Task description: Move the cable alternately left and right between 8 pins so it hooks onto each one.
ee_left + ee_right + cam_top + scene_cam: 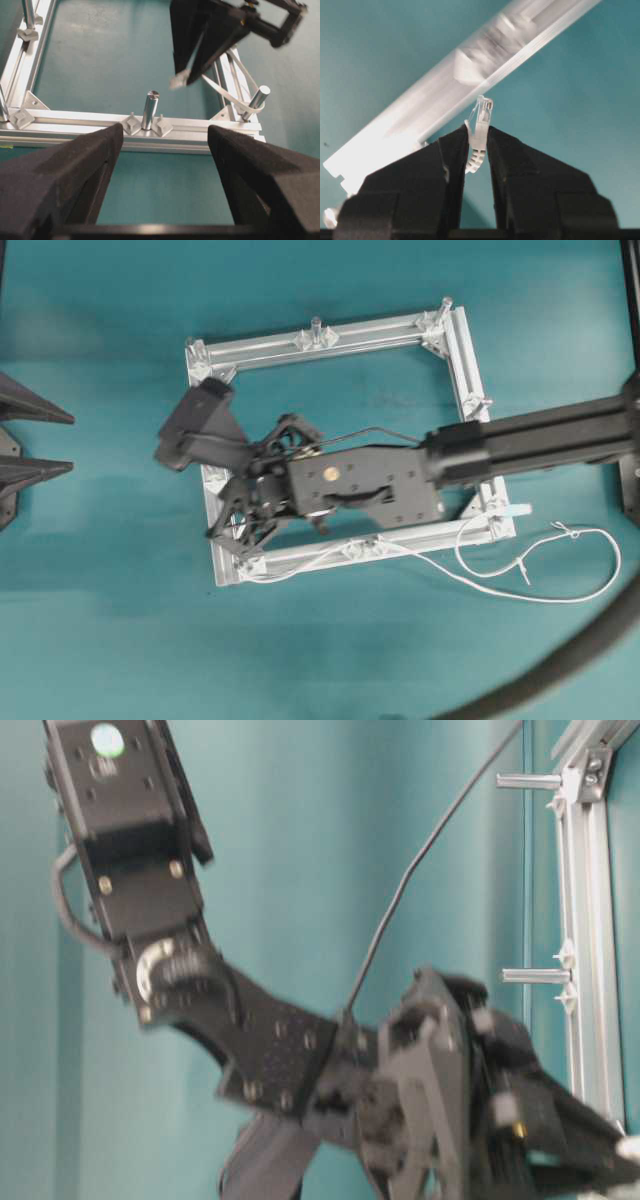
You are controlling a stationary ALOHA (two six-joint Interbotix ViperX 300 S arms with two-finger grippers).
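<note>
Right wrist view: right gripper (476, 142) clamped on the cable (481, 122) plug, above blurred frame (420, 115). Left gripper (165, 145) wide apart, holding nothing.

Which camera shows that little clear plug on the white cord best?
The right wrist view: the plug sits sharp and close, pinched between black fingers. The left wrist view shows it small and blurred; the other views hide it.

no readable text, label, brand, number or sign shows in any view.
</note>
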